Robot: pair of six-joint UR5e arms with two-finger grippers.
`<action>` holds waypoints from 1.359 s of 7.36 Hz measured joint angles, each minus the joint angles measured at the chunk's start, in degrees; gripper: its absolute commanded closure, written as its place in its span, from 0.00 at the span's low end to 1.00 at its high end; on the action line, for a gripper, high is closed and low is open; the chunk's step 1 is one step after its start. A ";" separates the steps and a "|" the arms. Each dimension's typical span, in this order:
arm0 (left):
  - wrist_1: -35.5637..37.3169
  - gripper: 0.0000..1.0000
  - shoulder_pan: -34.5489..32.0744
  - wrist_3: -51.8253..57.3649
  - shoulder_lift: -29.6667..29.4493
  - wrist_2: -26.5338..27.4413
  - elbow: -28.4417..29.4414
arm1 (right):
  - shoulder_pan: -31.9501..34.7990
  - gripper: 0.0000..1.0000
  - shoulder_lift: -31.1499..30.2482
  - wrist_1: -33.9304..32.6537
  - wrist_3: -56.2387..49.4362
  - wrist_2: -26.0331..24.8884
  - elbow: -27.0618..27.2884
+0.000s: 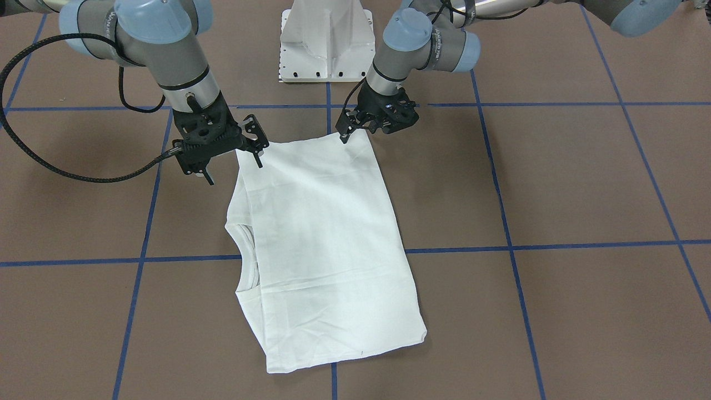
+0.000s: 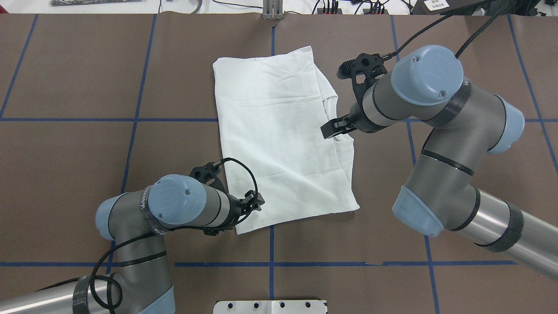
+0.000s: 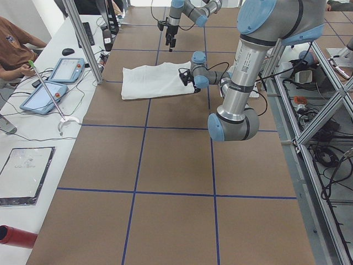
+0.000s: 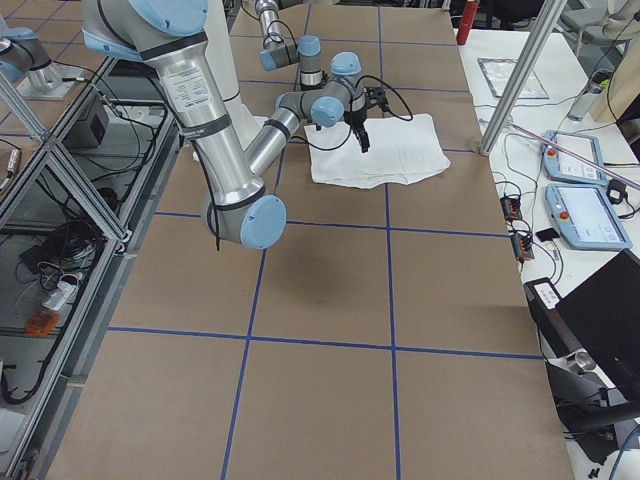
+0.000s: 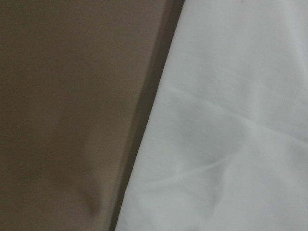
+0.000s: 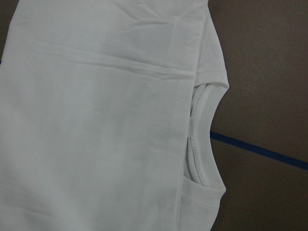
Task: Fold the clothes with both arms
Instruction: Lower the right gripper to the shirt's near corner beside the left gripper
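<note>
The left gripper (image 2: 255, 203) sits low at the folded white T-shirt (image 2: 274, 131)'s near left corner; its jaws are still open. The shirt lies flat mid-table (image 2: 87, 87). The right gripper (image 2: 333, 127) hovers over the collar (image 6: 201, 144) edge, and it is open and empty.

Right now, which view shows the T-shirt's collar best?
Right wrist-mounted: the ribbed collar is close and sharp. Front-facing and overhead show it small on the T-shirt; side views are too far; left wrist shows only plain cloth.
</note>
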 measured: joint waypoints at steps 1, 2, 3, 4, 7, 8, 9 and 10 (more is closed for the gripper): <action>1.36 0.14 0.51 0.00 -0.04 -0.04 -0.17 | 0.00 0.00 0.00 0.06 0.11 0.01 0.00; 2.49 0.18 0.89 -0.01 -0.09 -0.08 -0.39 | 0.00 0.00 0.00 0.09 0.17 0.01 0.02; 3.03 0.23 1.14 -0.22 -0.13 -0.12 -0.50 | 0.00 0.00 0.00 0.09 0.20 0.01 0.06; 3.22 0.27 1.27 -0.58 -0.24 -0.27 -0.51 | 0.00 0.00 0.00 0.10 0.21 0.01 0.07; 3.37 0.54 1.34 -1.03 -0.86 -0.90 -0.19 | 0.00 0.00 -0.05 0.10 0.18 0.02 0.08; 3.39 0.57 1.34 -1.05 -0.91 -0.93 -0.19 | 0.00 0.00 -0.08 0.10 0.20 0.02 0.08; 3.40 0.63 1.35 -1.06 -0.96 -0.94 -0.19 | 0.00 0.00 -0.11 0.10 0.19 0.01 0.09; 3.40 0.85 1.35 -1.08 -1.03 -0.94 -0.22 | 0.03 0.00 -0.14 0.10 0.18 0.02 0.09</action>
